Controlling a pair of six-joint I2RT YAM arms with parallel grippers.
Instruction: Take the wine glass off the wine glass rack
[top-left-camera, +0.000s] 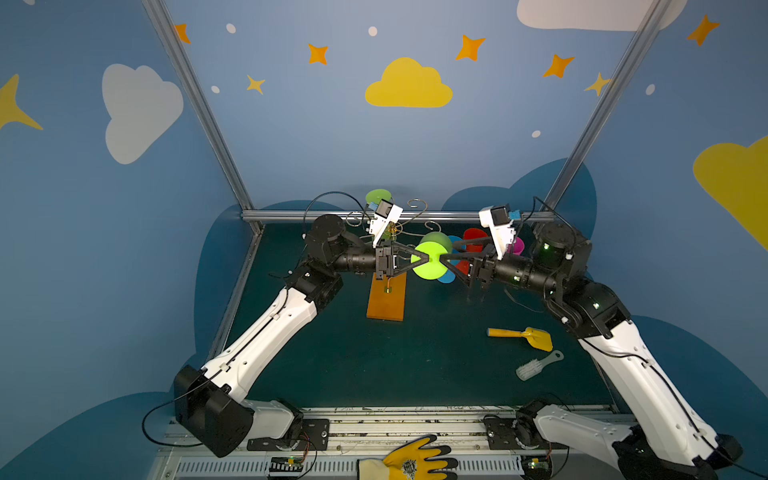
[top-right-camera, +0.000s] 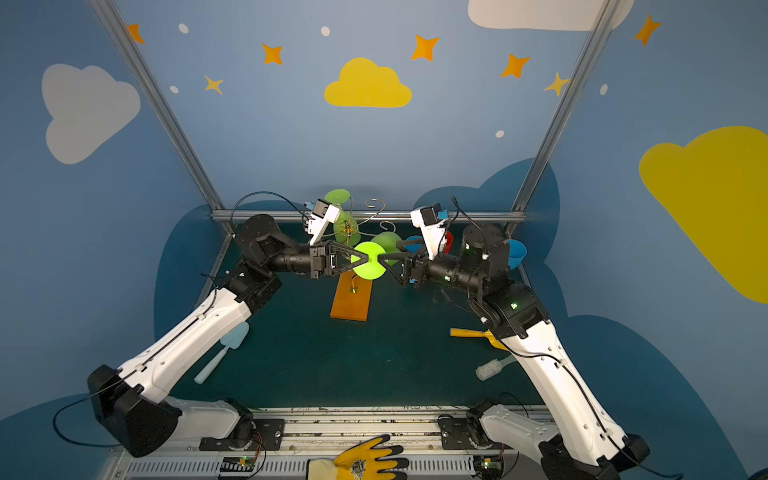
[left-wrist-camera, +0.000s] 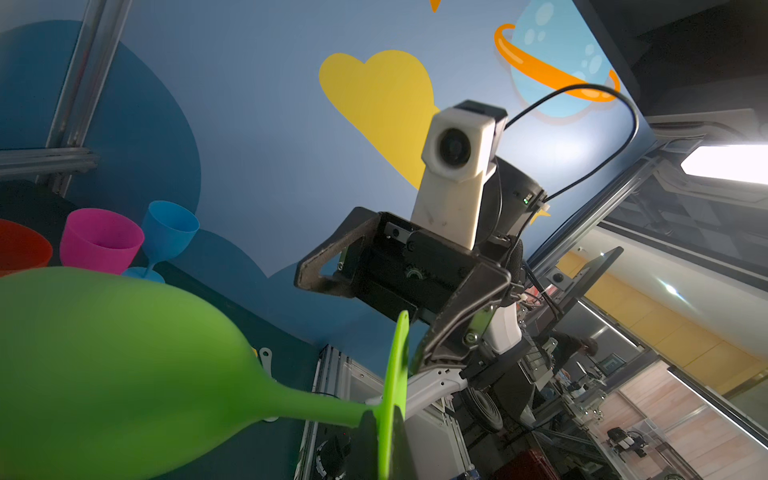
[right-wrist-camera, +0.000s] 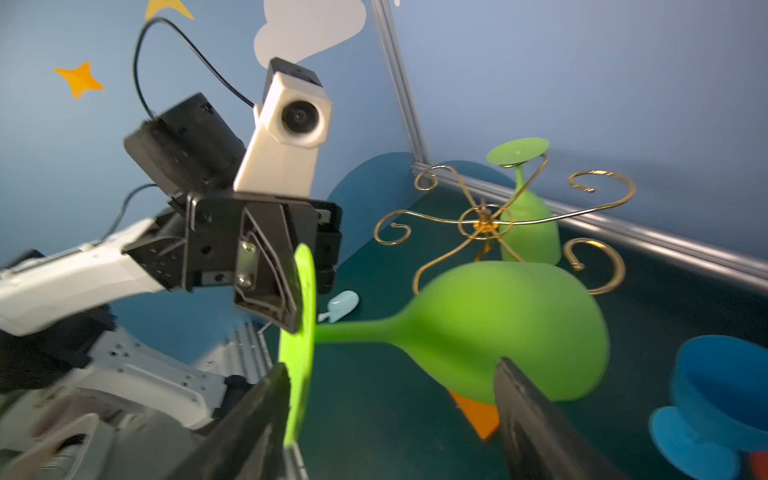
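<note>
Set-down ground: the dark mat (top-left-camera: 415, 365) in front of the wine glass rack (top-left-camera: 386, 305) looks the safest place to lower to. The yellow scoop (top-left-camera: 523, 336) and brush (top-left-camera: 536, 366) lie well apart from it, to the right.
Left gripper (top-left-camera: 424, 258): clamped on the rim of the foot of the bright green wine glass (right-wrist-camera: 498, 320). The glass lies level in mid-air, off the rack and in front of its gold scrolls.
Right gripper (right-wrist-camera: 392, 363): fingers spread wide to either side of the stem, gripping nothing.
Doing it well: this is likely a handover. Back the right fingers straight out, clear of foot and bowl, before the left arm moves. An edge pinch may let the bowl sag, so go slowly.
Behind: a duller green glass (right-wrist-camera: 528, 232) hangs upside down from a far rack arm; steer away from it.
Hard to tell: whether the right fingers brush the glass. The rack's stem is mostly hidden behind the left gripper in both top views.
</note>
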